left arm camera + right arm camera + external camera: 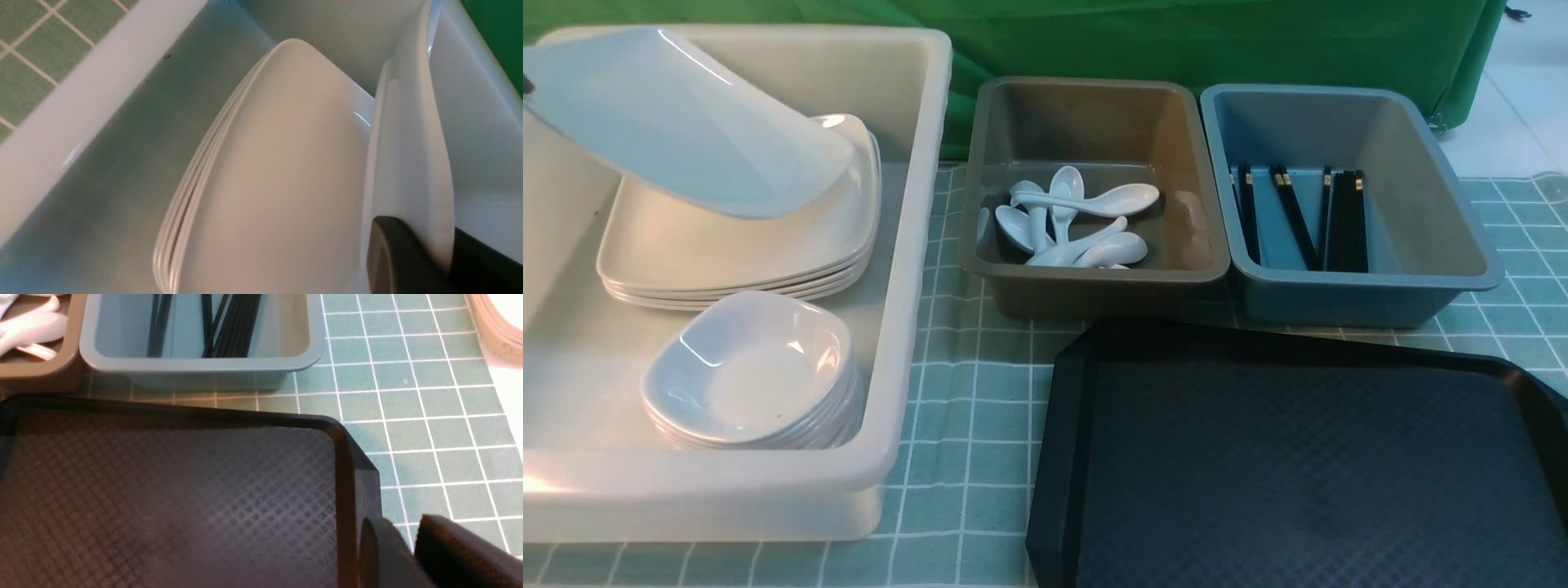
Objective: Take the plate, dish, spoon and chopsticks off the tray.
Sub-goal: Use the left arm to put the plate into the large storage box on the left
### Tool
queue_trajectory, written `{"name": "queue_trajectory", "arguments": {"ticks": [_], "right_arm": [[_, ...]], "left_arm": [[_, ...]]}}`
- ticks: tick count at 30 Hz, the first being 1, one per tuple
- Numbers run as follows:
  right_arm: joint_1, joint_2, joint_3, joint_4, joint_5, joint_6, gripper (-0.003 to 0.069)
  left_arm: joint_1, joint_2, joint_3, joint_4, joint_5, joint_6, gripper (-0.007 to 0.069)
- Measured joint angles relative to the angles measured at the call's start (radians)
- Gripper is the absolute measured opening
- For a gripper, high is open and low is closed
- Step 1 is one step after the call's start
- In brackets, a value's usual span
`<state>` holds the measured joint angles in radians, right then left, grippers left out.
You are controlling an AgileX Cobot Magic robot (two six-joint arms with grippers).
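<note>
Left pincer (433,261): pinched on the rim of the plate (686,122), which hung tilted above the plate stack (735,245) in the white tub (915,269), far left. Right pincer (408,543): narrowly parted, empty, by the right rim of the tray (1298,457). The tray showed bare. Step, judged: stowing the plate. Next move: level it, lower it onto the stack, release.

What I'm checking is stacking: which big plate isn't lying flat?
The raised plate: it's tilted steeply in the left jaws, above the flat stack.
</note>
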<state>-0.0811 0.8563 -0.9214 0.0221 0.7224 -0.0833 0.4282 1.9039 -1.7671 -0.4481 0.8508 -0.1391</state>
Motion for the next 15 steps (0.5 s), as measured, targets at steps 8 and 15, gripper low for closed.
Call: {"name": "queue_trajectory", "arguments": {"ticks": [8, 15], "right_arm": [[0.0, 0.0, 0.0, 0.0, -0.002, 0.0, 0.0176], [0.0, 0.0, 0.0, 0.0, -0.018, 0.0, 0.0179]], "left_arm": [[-0.053, -0.007, 0.085, 0.114, -0.108, -0.109, 0.002], [-0.078, -0.007, 0.145, 0.139, -0.132, -0.102, 0.0022]]}}
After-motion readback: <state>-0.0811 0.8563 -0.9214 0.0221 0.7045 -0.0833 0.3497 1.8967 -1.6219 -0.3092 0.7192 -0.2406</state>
